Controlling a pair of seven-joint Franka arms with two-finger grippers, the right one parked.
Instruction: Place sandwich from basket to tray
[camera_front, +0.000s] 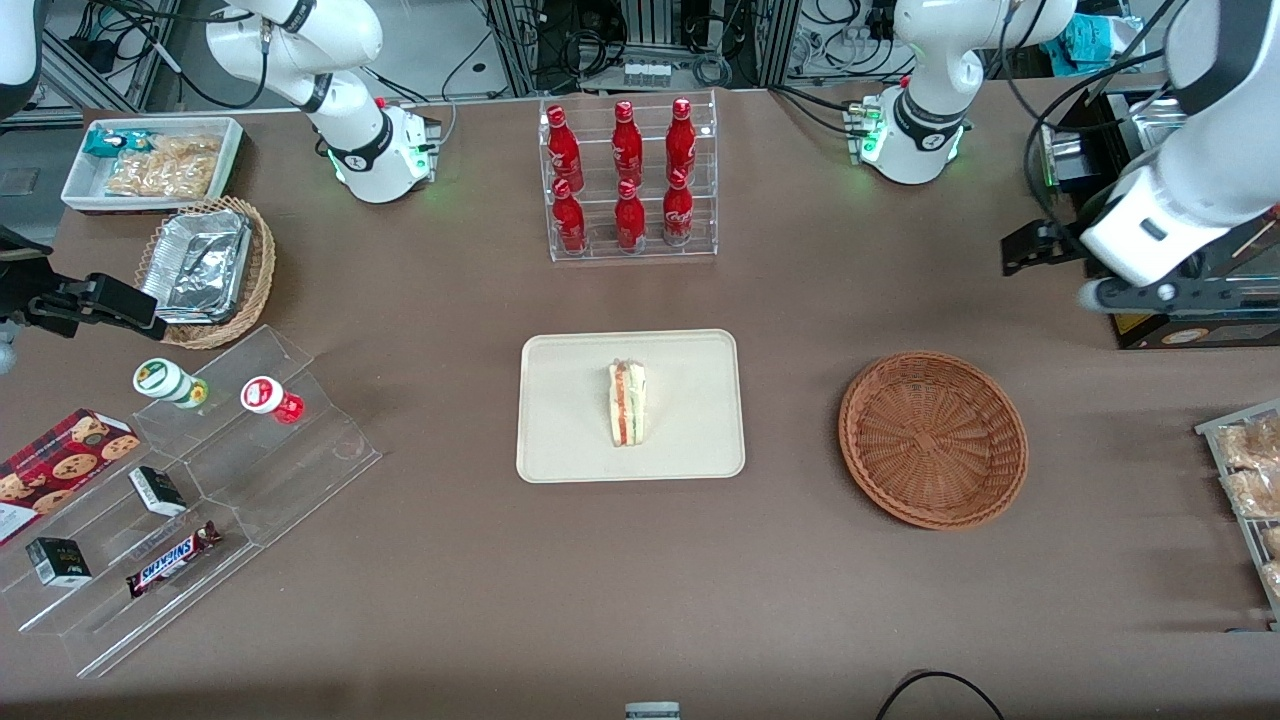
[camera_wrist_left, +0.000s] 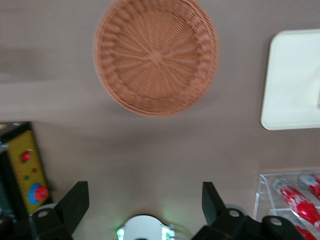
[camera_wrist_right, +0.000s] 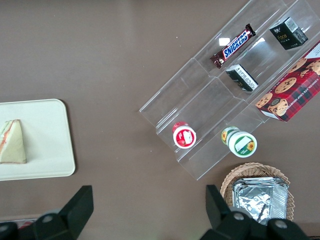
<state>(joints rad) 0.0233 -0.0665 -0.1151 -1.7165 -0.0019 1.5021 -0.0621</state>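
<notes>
Sandwich (camera_front: 628, 403) lies on the tray (camera_front: 560, 440), near its middle, long axis running toward and away from the front camera, filling edge up. Basket (camera_front: 932, 438) holds nothing, well apart from the tray toward the working arm's end. Gripper (camera_wrist_left: 145, 205) hangs high above the table past the basket, farther from the front camera, fingers (camera_wrist_left: 76, 202) spread wide with nothing between them. Task looks finished; any remaining move is probably retreat. In the left wrist view, the tray is cut off at the frame edge and the basket rim looks soft.
</notes>
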